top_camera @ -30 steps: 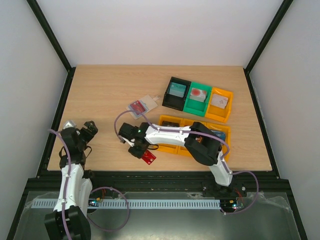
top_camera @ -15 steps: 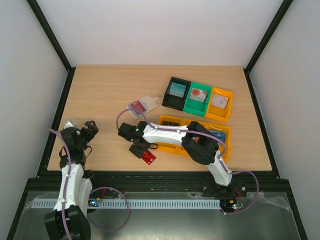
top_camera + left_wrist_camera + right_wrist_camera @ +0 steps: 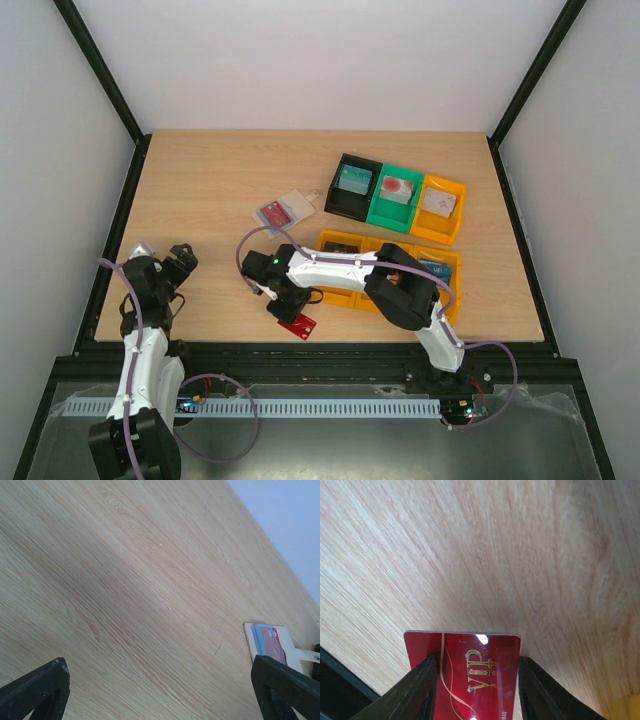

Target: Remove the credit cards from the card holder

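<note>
Dragging the red VIP card (image 3: 470, 665) closer to the table's (image 3: 200, 200) near edge, my right gripper (image 3: 287, 308) presses on its face, at 6 o'clock from the card holder (image 3: 290, 208), where a second card (image 3: 271, 213) waits.

The card holder (image 3: 291, 207) lies flat on the wooden table (image 3: 200, 190) with a reddish card (image 3: 272, 213) on its left half. Nearer the front than the card holder, the right gripper (image 3: 287, 310) touches a loose red card (image 3: 298, 324), and far to the card holder's left the left gripper (image 3: 182, 258) sits with its fingers apart. To the card holder's right stand a black bin (image 3: 352, 187), a green bin (image 3: 395, 198) and a yellow bin (image 3: 441, 208) in a row, and a long yellow tray (image 3: 452, 265) lies nearer the front, partly under the right arm (image 3: 340, 268).
</note>
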{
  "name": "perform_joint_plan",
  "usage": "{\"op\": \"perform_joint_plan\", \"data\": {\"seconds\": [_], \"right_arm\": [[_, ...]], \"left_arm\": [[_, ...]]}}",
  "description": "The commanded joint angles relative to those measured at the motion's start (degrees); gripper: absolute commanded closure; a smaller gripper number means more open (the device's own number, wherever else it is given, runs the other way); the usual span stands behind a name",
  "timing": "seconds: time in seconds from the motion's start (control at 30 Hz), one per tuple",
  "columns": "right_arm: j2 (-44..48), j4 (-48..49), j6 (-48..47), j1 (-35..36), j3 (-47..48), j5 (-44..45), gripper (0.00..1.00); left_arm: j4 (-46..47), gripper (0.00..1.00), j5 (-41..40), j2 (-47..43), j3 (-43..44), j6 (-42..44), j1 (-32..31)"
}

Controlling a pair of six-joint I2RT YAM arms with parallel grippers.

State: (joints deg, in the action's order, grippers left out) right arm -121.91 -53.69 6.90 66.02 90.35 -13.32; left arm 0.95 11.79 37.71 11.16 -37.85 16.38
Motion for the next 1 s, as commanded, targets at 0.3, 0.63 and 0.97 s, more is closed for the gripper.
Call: {"op": "perform_joint_plan", "data": {"seconds": [0.3,0.63,0.97], "right_arm": [[2.56,-2.53,2.1,2.7,-7.28,-1.05,0.6],[5.76,0.86,12.53,7.01,-5.71,9.54,0.34],[6.26,3.81,19.17,8.25,-8.21,9.77,0.2]], "left_arm": [[0.58,0.0,-1.11,0.17,-0.49,-0.23,-1.31],[0.9,0.0,-1.0,0.15,-0.57,-0.02,-3.29],[1.18,0.0,-0.98,0.44,-0.63,-0.02,-5.08]]}}
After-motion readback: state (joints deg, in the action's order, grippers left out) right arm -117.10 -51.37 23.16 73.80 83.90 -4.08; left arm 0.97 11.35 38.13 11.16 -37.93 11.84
